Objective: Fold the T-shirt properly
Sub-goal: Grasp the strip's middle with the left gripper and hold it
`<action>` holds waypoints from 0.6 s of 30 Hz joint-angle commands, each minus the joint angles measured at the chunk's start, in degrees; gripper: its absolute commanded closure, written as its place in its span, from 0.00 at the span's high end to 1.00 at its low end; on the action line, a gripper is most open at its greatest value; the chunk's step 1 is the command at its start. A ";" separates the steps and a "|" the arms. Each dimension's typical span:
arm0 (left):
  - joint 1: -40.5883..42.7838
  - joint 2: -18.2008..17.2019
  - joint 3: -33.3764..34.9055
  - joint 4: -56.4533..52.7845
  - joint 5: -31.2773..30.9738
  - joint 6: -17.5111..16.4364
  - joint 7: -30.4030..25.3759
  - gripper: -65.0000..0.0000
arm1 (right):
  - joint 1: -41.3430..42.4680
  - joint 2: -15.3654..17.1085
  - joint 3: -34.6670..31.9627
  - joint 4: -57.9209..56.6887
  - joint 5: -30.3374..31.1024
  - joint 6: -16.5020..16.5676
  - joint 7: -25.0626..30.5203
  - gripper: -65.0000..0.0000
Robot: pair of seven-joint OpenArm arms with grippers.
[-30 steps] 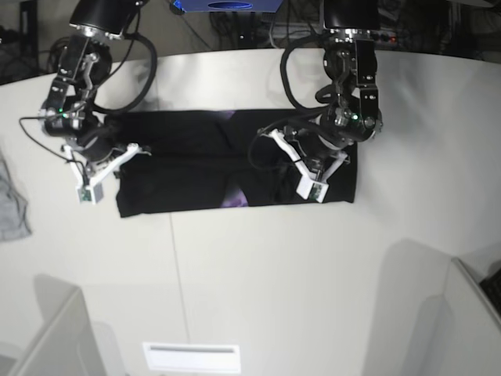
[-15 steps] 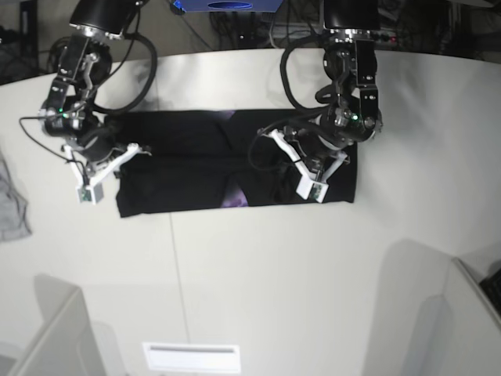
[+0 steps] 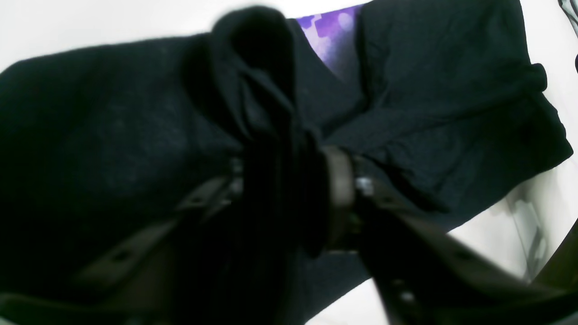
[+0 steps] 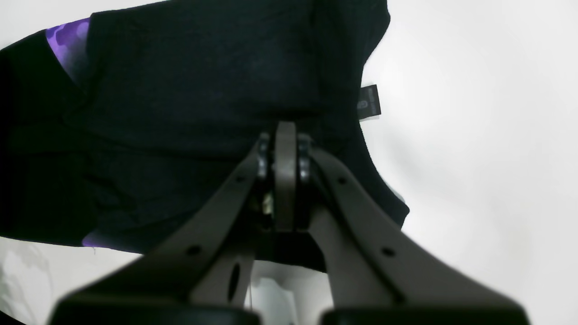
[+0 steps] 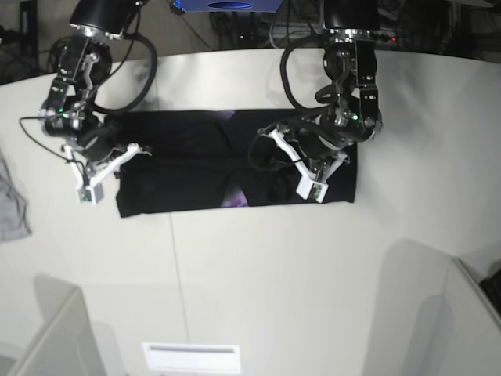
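The black T-shirt (image 5: 196, 168) lies as a wide folded band across the white table, with a little purple print showing at its front edge (image 5: 235, 202). My left gripper (image 5: 262, 149), on the right of the base view, is opening at a raised bunch of black cloth (image 3: 266, 113) near the shirt's middle. Purple print (image 3: 329, 36) shows beyond that bunch. My right gripper (image 5: 139, 149) is shut above the shirt's left end in the base view. A small black label (image 4: 369, 101) sticks out of the shirt beside it.
A small grey cloth (image 5: 12, 205) lies at the table's left edge. A white label (image 5: 192, 356) is on the table's front. Grey panels stand at the front left (image 5: 55, 341) and front right (image 5: 462, 321). Cables and equipment sit behind the table's far edge.
My left gripper has opened a little. The right arm has not moved.
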 commanded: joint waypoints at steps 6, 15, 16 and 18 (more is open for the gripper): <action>-0.75 0.28 0.25 0.80 -1.04 -0.09 -1.07 0.50 | 0.77 0.35 0.10 0.86 0.60 0.30 0.87 0.00; -1.63 0.28 9.57 0.71 -1.04 -0.09 -1.24 0.50 | 0.86 0.35 0.10 0.95 0.60 0.30 0.87 0.00; -1.63 0.28 10.18 0.71 -1.04 -0.09 -1.24 0.50 | 0.77 0.35 0.10 0.95 0.60 0.30 0.87 0.00; -2.15 0.28 10.45 0.80 -1.04 -0.09 -1.24 0.50 | 0.77 0.35 0.19 0.95 0.60 0.30 0.87 0.00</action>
